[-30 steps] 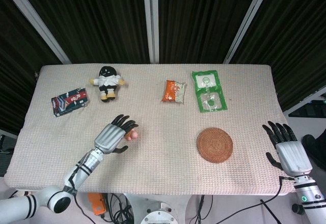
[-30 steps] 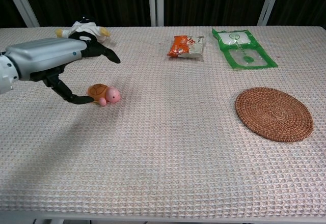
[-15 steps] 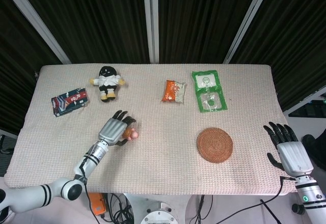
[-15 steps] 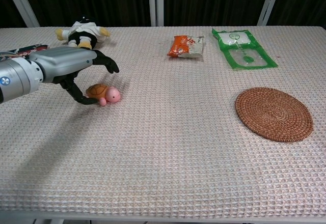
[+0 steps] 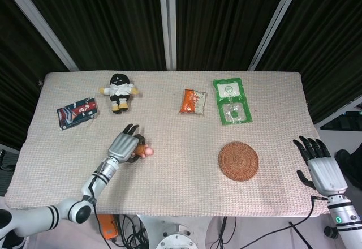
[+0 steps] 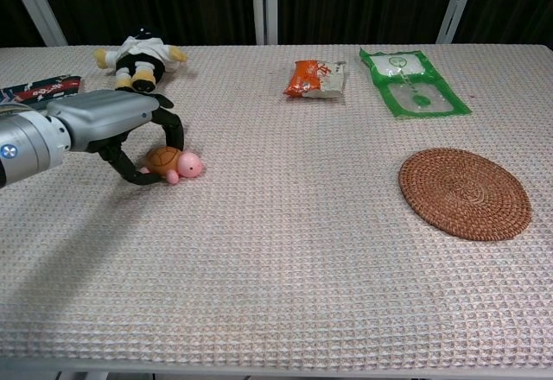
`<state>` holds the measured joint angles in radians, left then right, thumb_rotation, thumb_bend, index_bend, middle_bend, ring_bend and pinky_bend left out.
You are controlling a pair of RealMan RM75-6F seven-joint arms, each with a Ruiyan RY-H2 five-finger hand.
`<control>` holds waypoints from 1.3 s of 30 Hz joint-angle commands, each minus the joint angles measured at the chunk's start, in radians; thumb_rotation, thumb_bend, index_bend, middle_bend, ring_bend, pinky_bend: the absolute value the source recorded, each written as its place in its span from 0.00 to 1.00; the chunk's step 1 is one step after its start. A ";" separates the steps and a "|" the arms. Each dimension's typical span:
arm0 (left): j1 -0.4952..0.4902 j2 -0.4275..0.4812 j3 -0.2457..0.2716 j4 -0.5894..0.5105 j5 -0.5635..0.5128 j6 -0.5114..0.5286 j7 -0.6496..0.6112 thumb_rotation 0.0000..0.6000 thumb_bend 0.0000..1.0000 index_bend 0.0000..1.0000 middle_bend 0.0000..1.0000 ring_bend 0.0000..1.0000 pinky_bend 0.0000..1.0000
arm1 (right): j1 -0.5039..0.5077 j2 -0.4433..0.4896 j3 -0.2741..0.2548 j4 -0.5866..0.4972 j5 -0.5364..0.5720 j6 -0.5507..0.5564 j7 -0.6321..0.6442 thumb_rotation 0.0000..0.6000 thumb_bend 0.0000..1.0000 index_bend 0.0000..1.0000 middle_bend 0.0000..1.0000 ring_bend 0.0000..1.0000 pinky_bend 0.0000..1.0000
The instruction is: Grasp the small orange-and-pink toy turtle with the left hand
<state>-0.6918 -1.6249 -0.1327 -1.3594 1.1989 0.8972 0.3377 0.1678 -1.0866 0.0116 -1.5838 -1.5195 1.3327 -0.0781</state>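
The small orange-and-pink toy turtle (image 5: 145,150) (image 6: 175,162) lies on the cloth-covered table, left of centre, its pink head pointing right. My left hand (image 5: 125,145) (image 6: 111,121) is over its left side. The fingers curl down over the orange shell and the thumb closes in on the shell's near side, so the turtle is gripped while it still rests on the cloth. My right hand (image 5: 318,166) hovers past the table's right edge with fingers spread and nothing in it. The chest view does not show it.
A black-and-white plush doll (image 5: 119,91) (image 6: 138,54) and a dark packet (image 5: 77,112) (image 6: 39,88) lie behind the left hand. An orange snack bag (image 5: 193,101) (image 6: 316,79), a green packet (image 5: 231,101) (image 6: 413,80) and a woven coaster (image 5: 238,160) (image 6: 464,193) lie to the right.
My left hand has come down and its spread fingers have curled in around the turtle's shell. The turtle has barely shifted. The right hand has stayed put.
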 commanded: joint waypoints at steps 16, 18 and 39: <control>0.003 -0.028 0.020 0.057 0.058 0.033 -0.072 1.00 0.29 0.68 0.66 0.29 0.14 | 0.002 -0.003 0.002 0.006 0.008 -0.004 0.003 1.00 0.27 0.00 0.00 0.00 0.00; 0.001 -0.007 0.022 0.033 0.055 0.018 -0.083 1.00 0.25 0.54 0.50 0.20 0.13 | 0.001 -0.002 0.003 0.005 0.008 -0.002 0.003 1.00 0.27 0.00 0.00 0.00 0.00; 0.002 0.065 0.034 -0.047 0.042 0.000 -0.101 1.00 0.23 0.38 0.34 0.09 0.12 | -0.001 -0.005 0.009 0.010 0.017 0.002 0.000 1.00 0.28 0.00 0.00 0.00 0.00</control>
<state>-0.6899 -1.5610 -0.0997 -1.4056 1.2396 0.8978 0.2373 0.1667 -1.0914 0.0202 -1.5741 -1.5028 1.3350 -0.0777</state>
